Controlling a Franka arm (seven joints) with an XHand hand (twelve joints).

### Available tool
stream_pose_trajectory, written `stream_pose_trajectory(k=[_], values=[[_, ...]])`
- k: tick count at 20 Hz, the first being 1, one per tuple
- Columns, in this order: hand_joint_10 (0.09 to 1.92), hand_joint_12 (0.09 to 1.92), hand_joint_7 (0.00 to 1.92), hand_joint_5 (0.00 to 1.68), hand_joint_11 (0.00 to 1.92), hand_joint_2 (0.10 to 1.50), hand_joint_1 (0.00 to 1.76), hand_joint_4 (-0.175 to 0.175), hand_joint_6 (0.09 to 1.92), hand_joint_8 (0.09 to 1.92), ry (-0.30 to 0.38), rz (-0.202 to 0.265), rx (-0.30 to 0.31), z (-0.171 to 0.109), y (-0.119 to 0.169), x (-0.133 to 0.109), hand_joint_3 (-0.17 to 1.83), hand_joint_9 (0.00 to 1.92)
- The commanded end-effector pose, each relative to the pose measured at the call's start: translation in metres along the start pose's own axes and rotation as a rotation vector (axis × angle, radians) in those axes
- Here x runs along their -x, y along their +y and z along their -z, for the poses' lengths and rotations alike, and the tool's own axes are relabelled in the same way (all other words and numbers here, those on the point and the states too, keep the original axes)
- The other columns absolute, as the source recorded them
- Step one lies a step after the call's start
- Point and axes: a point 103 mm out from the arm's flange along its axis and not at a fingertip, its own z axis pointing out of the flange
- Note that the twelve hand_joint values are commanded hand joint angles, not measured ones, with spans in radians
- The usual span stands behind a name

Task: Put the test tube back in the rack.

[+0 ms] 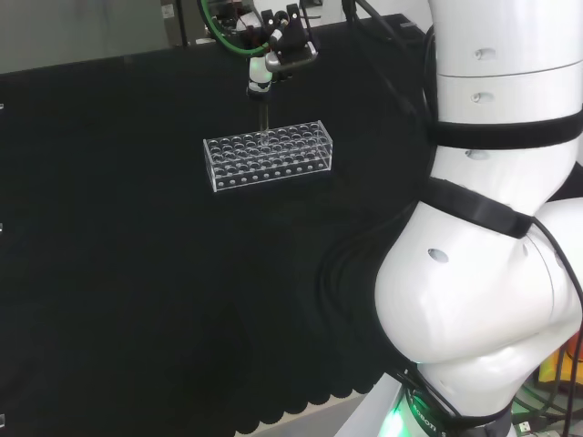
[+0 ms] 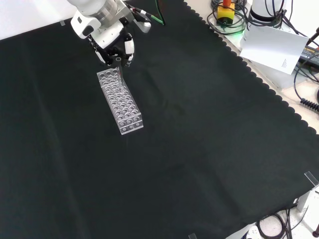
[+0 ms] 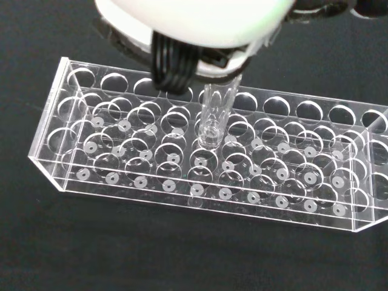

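A clear plastic test tube rack [image 1: 268, 163] [image 2: 121, 103] [image 3: 200, 163] with several rows of round holes lies on the black cloth. The black and white hand [image 1: 278, 50] [image 2: 110, 37] [image 3: 194, 24] hangs right above the rack's far edge in the head view, its fingers curled round a clear glass test tube [image 1: 262, 116] [image 2: 119, 67] [image 3: 215, 112]. The tube points down at a slant. In the wrist view its rounded lower end sits in a hole of the rack's top plate, near the middle of a back row. No other tubes stand in the rack.
Black cloth [image 2: 199, 139] covers the bench around the rack. The arm's white links [image 1: 492, 228] fill the right of the head view. Cables, a yellow and red device [image 2: 227, 10] and a white sheet [image 2: 271, 47] lie past the cloth's scalloped edge in the front view.
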Motion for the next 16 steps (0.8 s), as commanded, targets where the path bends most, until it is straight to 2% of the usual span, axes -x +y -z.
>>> stream_pose_trajectory(k=[1, 8, 16], values=[[0.29, 0.78, 1.82, 1.45, 1.34, 0.60, 1.24, -0.175, 0.32, 0.38, -0.013, 0.002, -0.005, -0.0008, 0.0009, -0.0003, 0.66, 1.75], [0.29, 0.78, 1.82, 1.46, 1.34, 0.60, 1.24, -0.175, 0.32, 0.38, -0.024, 0.007, -0.001, 0.0032, 0.0003, 0.0036, 0.66, 1.75], [0.29, 0.78, 1.82, 1.46, 1.34, 0.60, 1.24, -0.175, 0.32, 0.38, -0.036, 0.022, -0.025, 0.0003, 0.0000, -0.0018, 0.66, 1.75]])
